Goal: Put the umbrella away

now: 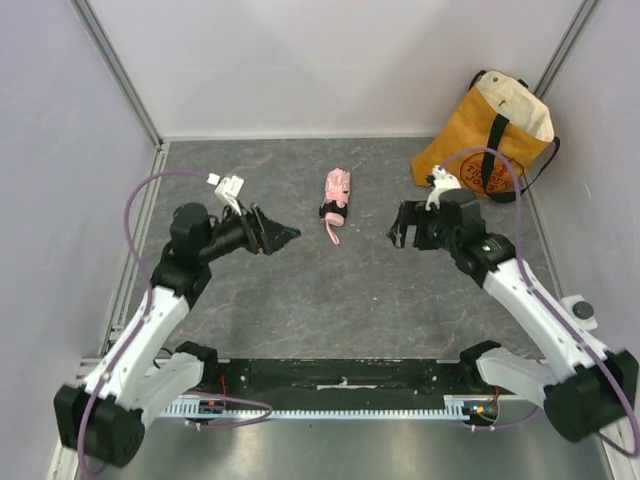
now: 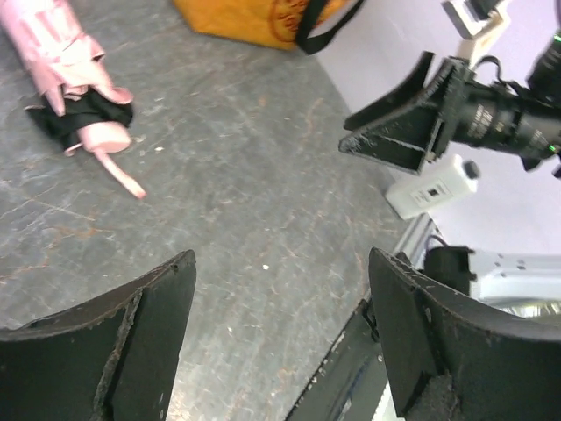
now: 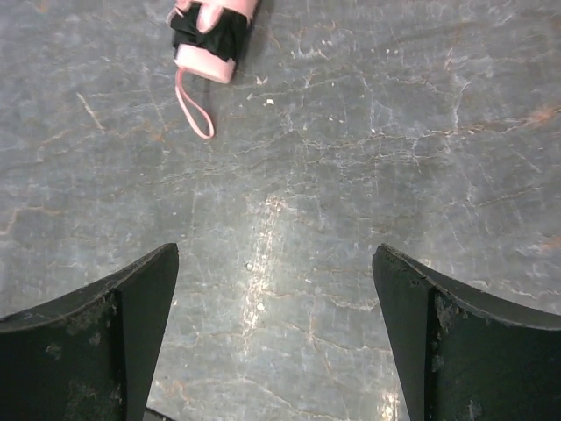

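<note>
You have the pale pink folded fabric umbrella point(image 1: 337, 195) lying on the grey mottled surface point(image 1: 330, 310), about mid-width and toward the far side. Its small pink handle end points near, and the thin pink wrist strap point(image 3: 195, 112) trails onto the surface. A black band point(image 3: 209, 31) wraps it just above the handle.

Your left end effector point(image 1: 278, 235) sits left of the umbrella, released. Its fingers stand wide apart with only bare surface between them, clear of the fabric. Your right end effector point(image 1: 403, 228) sits right of the umbrella, likewise released and grasping nothing. The two face each other across the strap end. Neither touches the surface.

The mustard-yellow fabric tote bag with black straps point(image 1: 487, 135) stands in the far right corner, well apart from the umbrella.
</note>
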`<action>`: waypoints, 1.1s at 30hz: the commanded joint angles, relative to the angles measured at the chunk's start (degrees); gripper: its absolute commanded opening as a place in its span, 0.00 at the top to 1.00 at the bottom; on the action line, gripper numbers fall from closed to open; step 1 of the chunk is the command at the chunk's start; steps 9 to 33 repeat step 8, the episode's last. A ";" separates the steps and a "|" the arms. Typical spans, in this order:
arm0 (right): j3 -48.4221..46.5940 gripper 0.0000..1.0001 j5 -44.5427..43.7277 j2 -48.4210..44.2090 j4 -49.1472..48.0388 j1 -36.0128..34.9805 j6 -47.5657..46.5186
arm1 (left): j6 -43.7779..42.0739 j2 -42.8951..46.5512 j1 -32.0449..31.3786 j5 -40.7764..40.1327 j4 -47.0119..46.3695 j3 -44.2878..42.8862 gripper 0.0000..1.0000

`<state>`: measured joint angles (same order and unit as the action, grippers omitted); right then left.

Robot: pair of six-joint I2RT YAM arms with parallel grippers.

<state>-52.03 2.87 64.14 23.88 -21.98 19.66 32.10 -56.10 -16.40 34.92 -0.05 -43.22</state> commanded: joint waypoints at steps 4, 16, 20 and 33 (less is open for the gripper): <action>5.00 0.02 -1.55 -23.94 4.42 -0.26 -1.46 | -1.87 24.42 -0.47 3.84 2.26 7.17 0.12; 6.41 0.02 1.07 -33.88 4.95 -0.26 -1.29 | -2.56 33.40 -0.47 3.93 2.07 8.51 0.08; 6.41 0.02 1.07 -33.88 4.95 -0.26 -1.29 | -2.56 33.40 -0.47 3.93 2.07 8.51 0.08; 6.41 0.02 1.07 -33.88 4.95 -0.26 -1.29 | -2.56 33.40 -0.47 3.93 2.07 8.51 0.08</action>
